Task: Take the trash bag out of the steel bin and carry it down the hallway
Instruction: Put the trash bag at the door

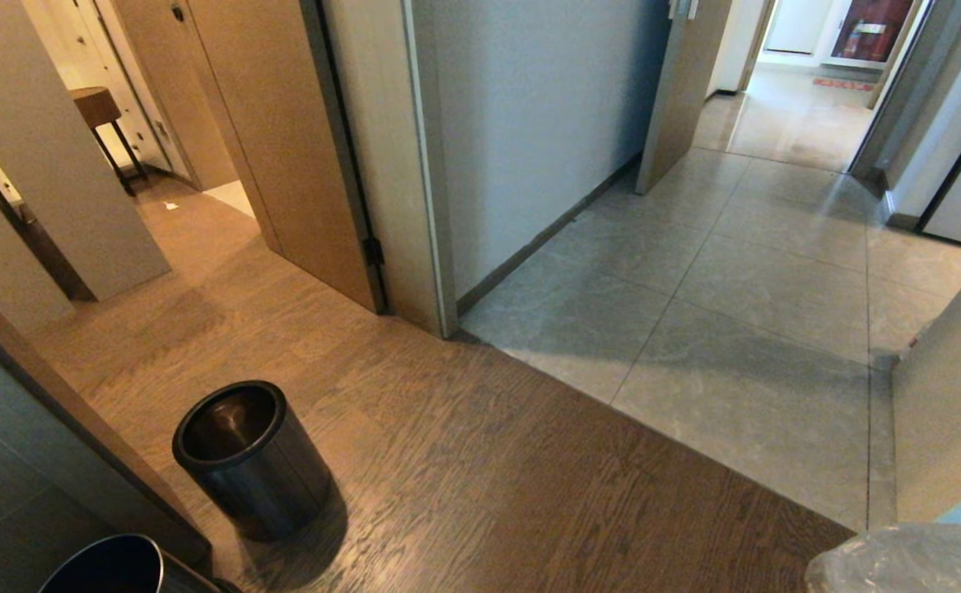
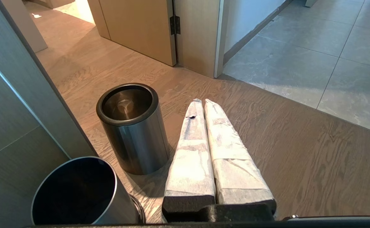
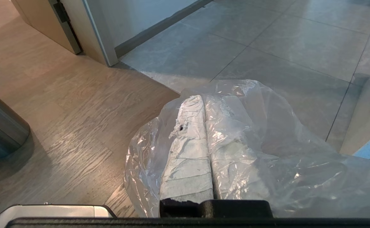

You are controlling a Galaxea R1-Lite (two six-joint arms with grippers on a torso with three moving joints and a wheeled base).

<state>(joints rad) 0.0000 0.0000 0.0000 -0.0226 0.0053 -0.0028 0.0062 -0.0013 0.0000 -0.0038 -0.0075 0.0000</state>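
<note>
The hallway has grey stone tiles next to the wood floor, where the steel bin stands upright and empty, without a liner. The bag, thin and crinkled clear plastic, is draped over the right gripper, whose wrapped fingers are pressed together with the film pinched between them. The left gripper is also closed, holds nothing, and hangs just beside the bin.

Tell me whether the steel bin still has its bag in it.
Empty. The steel bin stands upright on the wood floor with bare metal showing inside; the trash bag is out, draped around the shut right gripper.
</note>
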